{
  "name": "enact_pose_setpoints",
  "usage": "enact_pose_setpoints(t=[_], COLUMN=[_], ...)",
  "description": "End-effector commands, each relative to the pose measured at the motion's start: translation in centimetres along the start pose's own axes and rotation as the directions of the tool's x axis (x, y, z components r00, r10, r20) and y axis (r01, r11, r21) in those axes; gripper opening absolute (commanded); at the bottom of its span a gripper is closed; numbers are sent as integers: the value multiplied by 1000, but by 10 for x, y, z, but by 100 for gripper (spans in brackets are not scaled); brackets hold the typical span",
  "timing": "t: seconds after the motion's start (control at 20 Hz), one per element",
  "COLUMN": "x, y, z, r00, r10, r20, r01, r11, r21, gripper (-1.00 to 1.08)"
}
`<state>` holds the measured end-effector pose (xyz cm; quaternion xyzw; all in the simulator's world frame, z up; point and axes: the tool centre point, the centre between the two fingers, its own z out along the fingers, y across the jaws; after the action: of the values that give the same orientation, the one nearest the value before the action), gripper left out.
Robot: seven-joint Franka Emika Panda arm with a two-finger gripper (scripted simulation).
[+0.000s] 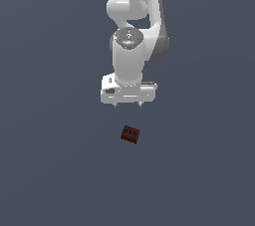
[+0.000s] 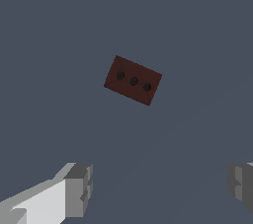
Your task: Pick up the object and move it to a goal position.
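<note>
The object is a small dark red-brown rectangular block (image 1: 130,134) lying on the grey floor, lower in the exterior view than the arm. In the wrist view the block (image 2: 133,80) lies turned at a slant and its top face shows three dark dots in a row. My gripper (image 1: 128,104) hangs over the floor, apart from the block and not touching it. Its jaws stand wide apart and hold nothing. The two grey fingertips (image 2: 79,190) show at the edge of the wrist view, with the gripper's middle (image 2: 160,186) roughly in line with the block.
The white arm (image 1: 134,31) rises out of the top of the exterior view. A plain dark grey floor (image 1: 50,170) lies all around.
</note>
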<state>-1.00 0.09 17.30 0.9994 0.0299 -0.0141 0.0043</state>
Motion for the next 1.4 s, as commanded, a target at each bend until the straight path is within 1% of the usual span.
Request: enact_pose_setpoints(t=[0.0, 0.4, 0.55, 0.7, 0.85, 1.0, 1.15, 1.35], x=[1, 8, 12, 17, 22, 28, 33, 40], y=[0, -1, -1, -1, -2, -3, -4, -5], z=[1, 9, 13, 19, 26, 33, 40, 49], r00=[1000, 993, 984, 968, 943, 911, 872, 810], r10=[-11, -114, -176, -249, -331, -412, -489, -586], r20=[0, 0, 0, 1, 1, 1, 1, 0], r01=[11, 114, 176, 249, 331, 412, 489, 586], r11=[1000, 993, 984, 968, 943, 911, 872, 810], r21=[-1, -6, -8, -11, -13, -14, -15, -16], gripper=[100, 100, 100, 100, 100, 100, 100, 100])
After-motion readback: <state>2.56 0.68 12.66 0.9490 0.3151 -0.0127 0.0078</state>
